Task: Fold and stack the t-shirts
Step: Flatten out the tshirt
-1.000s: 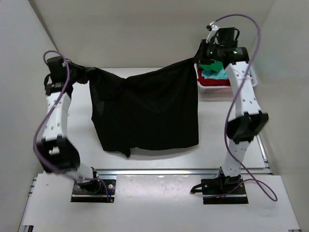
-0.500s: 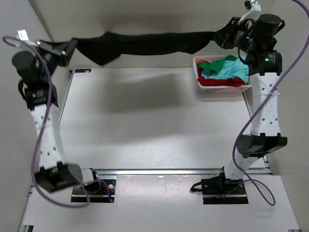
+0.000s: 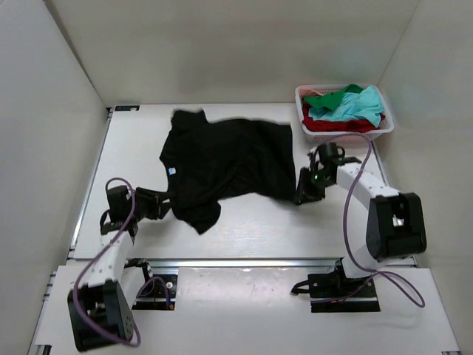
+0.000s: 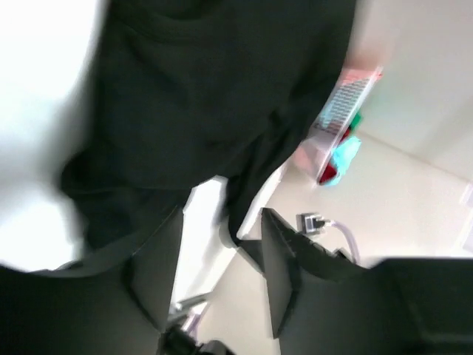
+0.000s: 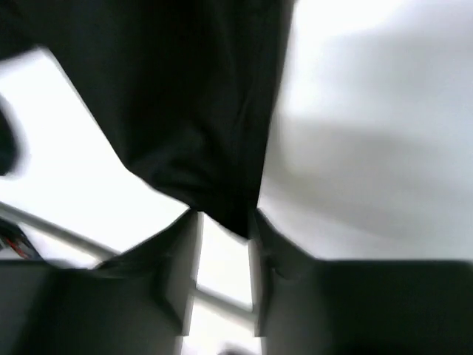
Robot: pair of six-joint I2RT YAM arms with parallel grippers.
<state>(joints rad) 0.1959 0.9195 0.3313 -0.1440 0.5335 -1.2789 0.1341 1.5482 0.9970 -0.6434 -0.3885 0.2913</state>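
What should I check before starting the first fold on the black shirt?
1. The black t-shirt lies on the table: ok.
2. Shirt spread smooth: not ok, its near-left part is bunched and wrinkled.
3. The left gripper free of cloth: ok, jaws apart, cloth edge loose between them.
4. The right gripper free of cloth: cannot tell, a shirt corner sits between its fingertips.
5. Shirt apart from the basket: ok, bare table between.
6. The teal shirt, green shirt and red shirt in the basket: ok.

My left arm (image 3: 109,257) and right arm (image 3: 361,185): white link shells, black joints, black fingers (image 4: 284,274), 1 purple cable (image 3: 345,233) each, black base plates (image 3: 144,291).
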